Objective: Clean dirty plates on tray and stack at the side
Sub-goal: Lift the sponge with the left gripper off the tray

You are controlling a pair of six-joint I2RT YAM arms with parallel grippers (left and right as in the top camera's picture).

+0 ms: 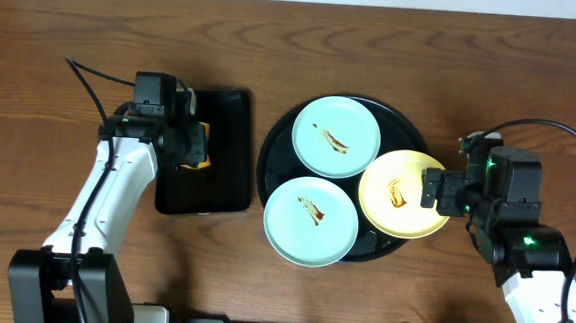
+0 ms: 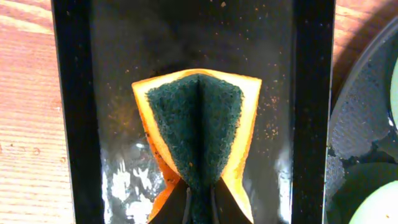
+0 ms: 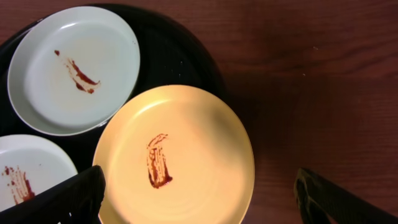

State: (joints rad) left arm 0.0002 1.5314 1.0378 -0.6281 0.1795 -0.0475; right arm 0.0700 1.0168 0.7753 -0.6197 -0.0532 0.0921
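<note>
Three dirty plates with brown smears lie on the round black tray (image 1: pixel 265 158): a mint plate (image 1: pixel 336 135) at the back, a second mint plate (image 1: pixel 310 221) at the front, and a yellow plate (image 1: pixel 401 194) overhanging the right rim. My right gripper (image 1: pixel 437 189) hovers over the yellow plate's (image 3: pixel 180 155) right part, open wide (image 3: pixel 199 183), one finger over the plate's right edge and the other over bare table. My left gripper (image 2: pixel 199 193) is shut on a folded orange sponge (image 2: pixel 199 118) with a dark green face, above the rectangular tray.
A smaller rectangular black tray (image 1: pixel 228 158) lies left of the round tray, its wet floor (image 2: pixel 124 180) speckled with crumbs. Brown wooden table (image 1: pixel 53 67) surrounds both trays. The far mint plate (image 3: pixel 74 68) and near mint plate (image 3: pixel 31 171) show left in the right wrist view.
</note>
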